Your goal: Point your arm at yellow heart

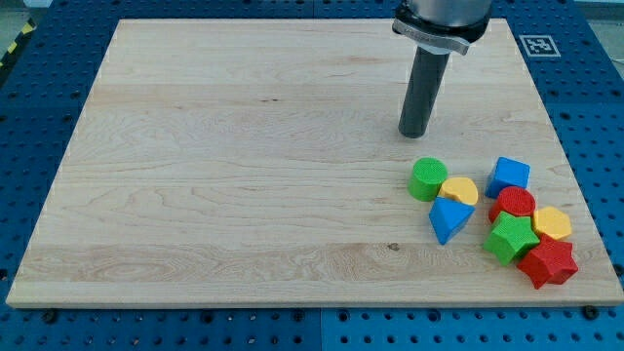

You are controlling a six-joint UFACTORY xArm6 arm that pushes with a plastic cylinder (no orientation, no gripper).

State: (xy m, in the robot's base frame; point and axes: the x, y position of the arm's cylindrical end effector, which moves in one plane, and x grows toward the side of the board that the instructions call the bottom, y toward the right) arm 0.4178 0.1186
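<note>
The yellow heart (458,189) lies at the view's lower right, touching a green cylinder (426,179) on its left and a blue triangle (449,219) below it. My tip (414,134) stands on the board above and a little left of the green cylinder. It is clear of all blocks, roughly a block and a half up-left of the yellow heart.
To the right of the heart lie a blue cube (509,176), a red cylinder (514,203), a yellow hexagon (552,223), a green star (511,238) and a red star (548,263), close to the wooden board's (244,175) right edge.
</note>
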